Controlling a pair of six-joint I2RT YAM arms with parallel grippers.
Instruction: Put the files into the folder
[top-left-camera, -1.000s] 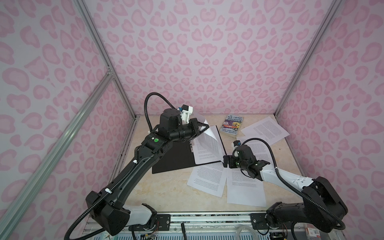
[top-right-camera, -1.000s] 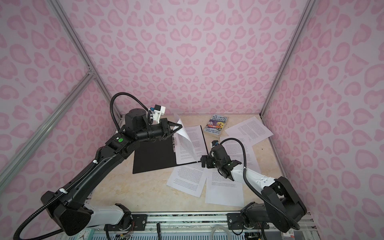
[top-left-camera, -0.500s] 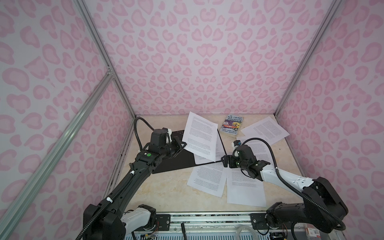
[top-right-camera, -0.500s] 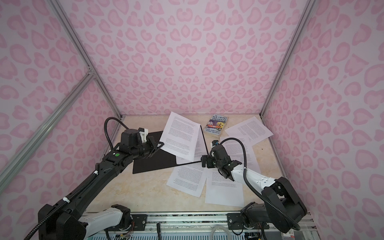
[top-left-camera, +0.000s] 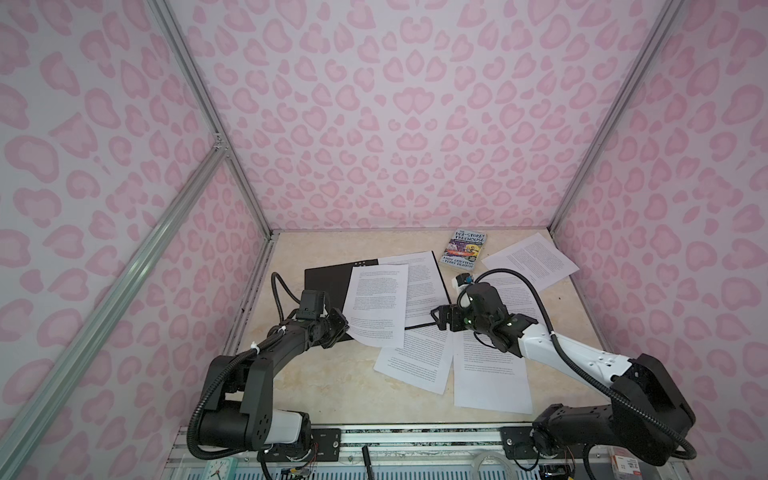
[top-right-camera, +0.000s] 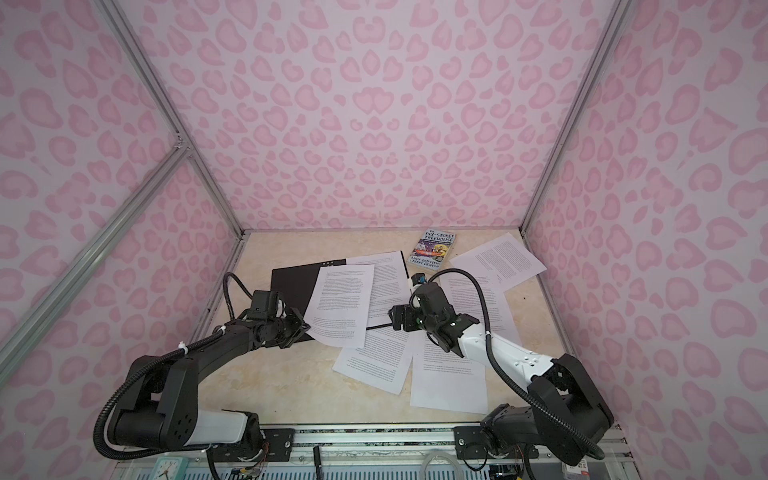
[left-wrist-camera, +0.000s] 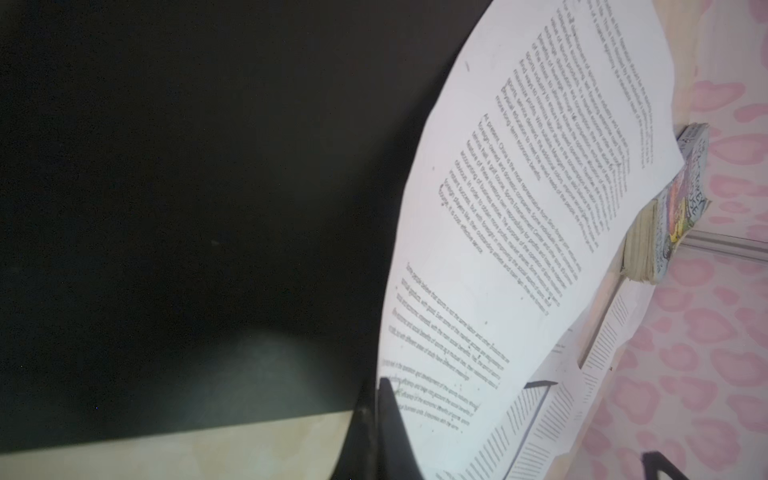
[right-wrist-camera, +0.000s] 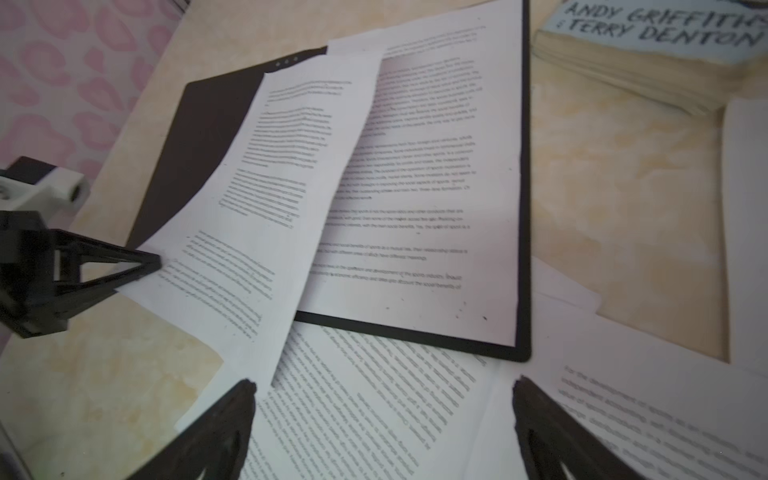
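On my left, the left gripper (top-left-camera: 346, 327) sits low by the near edge of the folder (top-left-camera: 326, 286), which lies open and flat, black inside up, on the table (top-left-camera: 316, 374) left of the middle. In the left wrist view its fingers (left-wrist-camera: 395, 436) are pressed together, pinching the near left corner of the held sheet (top-left-camera: 376, 305). That sheet lies slanted across the folder's middle. It covers part of the bare left half and overlaps the filed sheet (top-left-camera: 424, 286) that rests in the right half, and its near end hangs past the folder's front edge. Further right, the right gripper (top-left-camera: 436, 318) is by the folder's near right corner with its fingers (right-wrist-camera: 232, 415) spread wide and nothing between them. They do not touch the paper below. Loose sheets (top-left-camera: 415, 361) lie scattered on the table in front of the folder and to its right, one in the far right corner. The book (top-left-camera: 467, 249) lies just right of the folder's far right corner.
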